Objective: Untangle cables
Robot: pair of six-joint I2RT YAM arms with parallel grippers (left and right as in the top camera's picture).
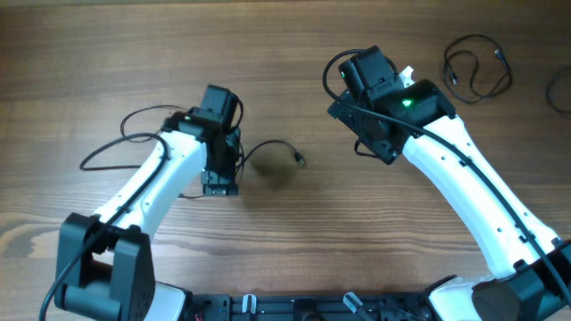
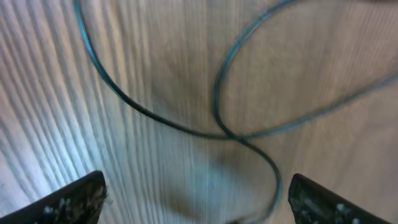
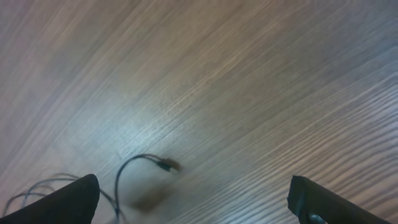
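On wooden table [image 1: 294, 241], thin black cable [image 2: 231, 135], crossed loop

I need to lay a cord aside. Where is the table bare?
Bare wood: the top-left corner above the white left arm, and the lower middle between it and the white right arm, below the thin black cable's plug. Crowded: top right, around the coiled black cable.

A thin black cord [image 1: 272, 145] is lying loose near the middle of the desk [image 1: 268, 241]. It is bending toward 3 o'clock and ending in a small plug [image 1: 299, 160]. A second black cord [image 1: 477, 67] is sitting in loose loops at 2 o'clock, well apart.
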